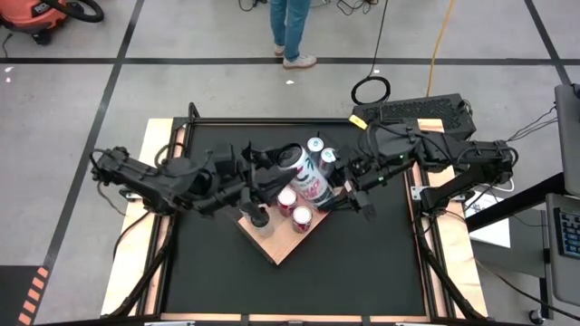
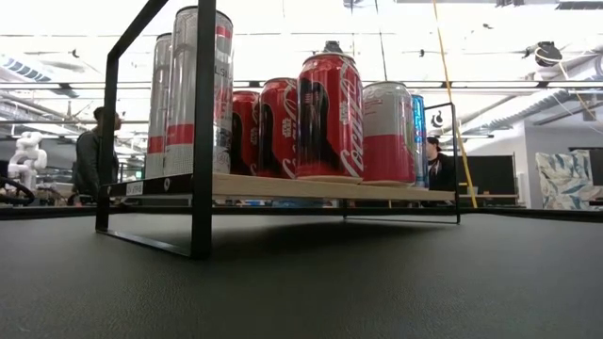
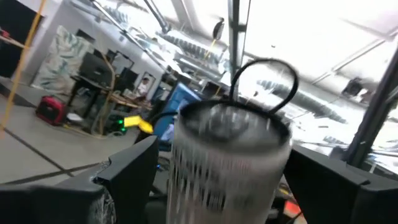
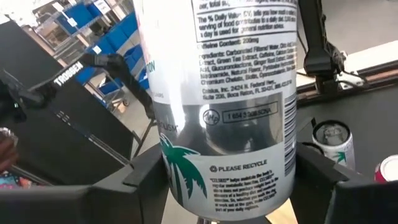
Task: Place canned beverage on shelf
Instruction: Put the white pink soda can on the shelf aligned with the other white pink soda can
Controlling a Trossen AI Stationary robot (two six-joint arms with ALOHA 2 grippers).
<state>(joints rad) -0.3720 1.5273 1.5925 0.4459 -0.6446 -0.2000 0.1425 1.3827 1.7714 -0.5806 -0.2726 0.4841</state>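
Overhead, the shelf [image 1: 281, 244] is a light-brown board with a thin black edge. It sits cornerwise in the middle of the black bench [image 1: 362, 263], and both arms meet over its far half.

The right end effector [image 1: 333, 186] is clenched on a tall white can [image 1: 305, 174]. The can leans over the shelf's far right edge, beside two red-topped cans [image 1: 287, 199] that stand on the board. The left end effector [image 1: 261, 210] is at the white can's upper end, and a silvery can [image 1: 263, 220] stands free at the shelf's left corner. Two white-and-teal cans [image 1: 315, 145] wait on the bench just beyond the shelf.

Only the right wrist view gives the white can's look. It has a glossy silver-white body, a green palm tree, small ingredient print and "PLEASE RECYCLE" near the base. The dark fingers [image 4: 146, 177] press against both of its sides.

The left wrist view shows the white can [image 3: 230, 162] blurred between that arm's fingers [image 3: 134, 171].

The low view alone reveals that the shelf [image 2: 283, 186] stands raised on a thin black frame. A red Coca-Cola can [image 2: 330, 113] stands at the front, with taller silver-and-red cans to the left. Neither end effector shows there.
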